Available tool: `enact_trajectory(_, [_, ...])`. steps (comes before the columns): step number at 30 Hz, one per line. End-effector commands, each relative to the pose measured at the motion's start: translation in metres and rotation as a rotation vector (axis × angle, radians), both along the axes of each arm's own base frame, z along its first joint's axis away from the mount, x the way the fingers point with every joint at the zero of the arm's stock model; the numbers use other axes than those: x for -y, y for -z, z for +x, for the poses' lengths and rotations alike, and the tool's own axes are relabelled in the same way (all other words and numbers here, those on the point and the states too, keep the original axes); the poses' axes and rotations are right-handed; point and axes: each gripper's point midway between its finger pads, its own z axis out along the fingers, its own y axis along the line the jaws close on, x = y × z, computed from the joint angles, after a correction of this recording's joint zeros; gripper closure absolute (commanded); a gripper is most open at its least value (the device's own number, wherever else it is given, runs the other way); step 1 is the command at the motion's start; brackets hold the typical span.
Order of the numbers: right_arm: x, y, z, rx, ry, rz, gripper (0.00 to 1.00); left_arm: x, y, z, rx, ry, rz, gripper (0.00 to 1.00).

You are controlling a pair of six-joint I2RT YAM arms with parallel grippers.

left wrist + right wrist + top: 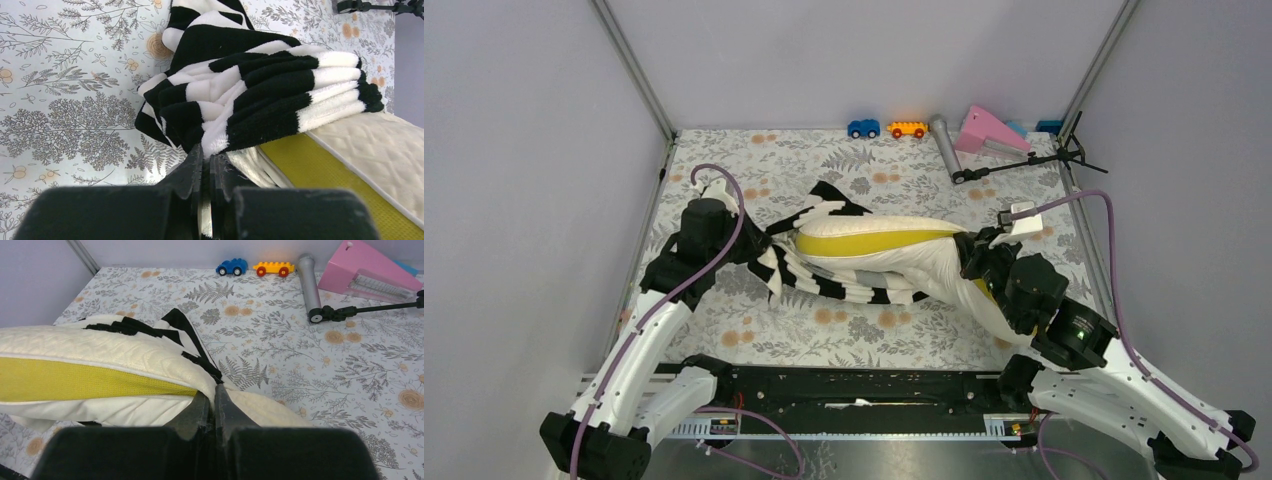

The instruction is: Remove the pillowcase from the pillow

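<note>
Two pincers engaged, both pressed together on cloth. Your left pincer point(205, 152) pinches a thick fold of the pillowcase point(260, 95). Your right pincer point(214, 392) pinches the cream skin of the pillow point(100, 352) at its opposite end, just beside the yellow side band point(75, 380).

Position: pillow is held up above mid-table point(754, 160), band showing. Pillowcase is gathered in heavy pleats at the pillow's left-arm end and trails along its near side, and the upper face of the pillow is bare. Judgement: removal is well along, with the last covered end left to free.

Handling, judged:
- Pillowcase: plush, limp and light. It should hold well in a pinch but bunch and drag on the dimpled pillow skin rather than slide. Keep your hold on the gathered fold, clear of the pillow beneath it.
- Pillow: soft and bulky, and it will bend rather than resist. A pinch of skin alone may stretch or slip, so the corner seam beside the band looks the firmer anchor.
</note>
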Motion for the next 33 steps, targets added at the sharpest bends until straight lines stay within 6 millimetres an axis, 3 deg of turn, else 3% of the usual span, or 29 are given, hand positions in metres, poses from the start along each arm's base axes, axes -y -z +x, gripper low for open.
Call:
enact_trajectory(1, [0.053,-0.051,0.007,0.141,0.257,0.160,1.00,-0.032,0.001,0.016,0.033,-0.151,0.079,1.00])
enact_trajectory(6, [0.080,-0.063,-0.004,0.192,0.326,0.227,1.00,-0.037,0.008,0.015,0.021,-0.175,0.096,1.00])
enact_trajectory(11, [0.084,-0.065,-0.007,0.200,0.332,0.247,1.00,-0.050,0.019,0.016,0.000,-0.259,0.123,1.00])
enact_trajectory(14, [0.090,-0.067,-0.007,0.198,0.368,0.266,1.00,-0.081,0.027,0.012,-0.039,-0.476,0.157,1.00])
enact_trajectory(18, [0.113,-0.068,-0.012,0.206,0.479,0.315,1.00,-0.127,0.033,-0.003,-0.107,-0.774,0.254,1.00])
enact_trajectory(22, [0.115,-0.069,-0.014,0.237,0.472,0.349,1.00,-0.148,0.037,-0.017,-0.167,-0.944,0.305,1.00])
enact_trajectory(27, [0.098,-0.065,-0.009,0.226,0.402,0.345,1.00,-0.144,0.033,-0.016,-0.161,-0.943,0.272,1.00])
enact_trajectory(33, [0.044,-0.041,0.014,0.136,0.278,0.259,1.00,-0.093,0.022,0.013,-0.053,-0.642,0.078,1.00])
